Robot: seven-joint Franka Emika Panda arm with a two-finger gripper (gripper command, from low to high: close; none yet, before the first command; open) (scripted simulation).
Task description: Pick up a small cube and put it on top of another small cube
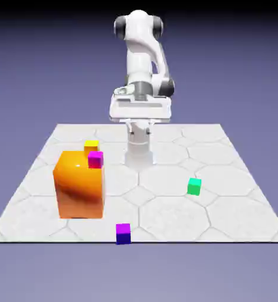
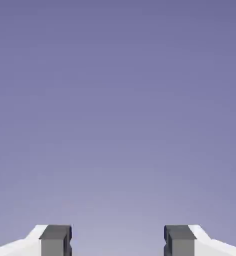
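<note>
The small cube (image 1: 123, 233), magenta on top with dark blue-purple sides, rests at the table's front edge, just left of the middle in the exterior view. The other small cube (image 1: 193, 186), bright green, lies on the table further back and toward the exterior view's right. My gripper (image 1: 140, 113) hangs high over the table's far side, well away from both cubes. In the hand view my gripper (image 2: 118, 242) is open: the two grey fingertips (image 2: 55, 241) stand wide apart, with only the plain backdrop between them. Neither cube appears in the hand view.
A big orange block (image 1: 79, 184) stands on the exterior view's left. An all-magenta cube (image 1: 95, 158) and a yellow cube (image 1: 91, 144) sit on top of it. The robot's white base column (image 1: 139, 150) rises at the table's far middle.
</note>
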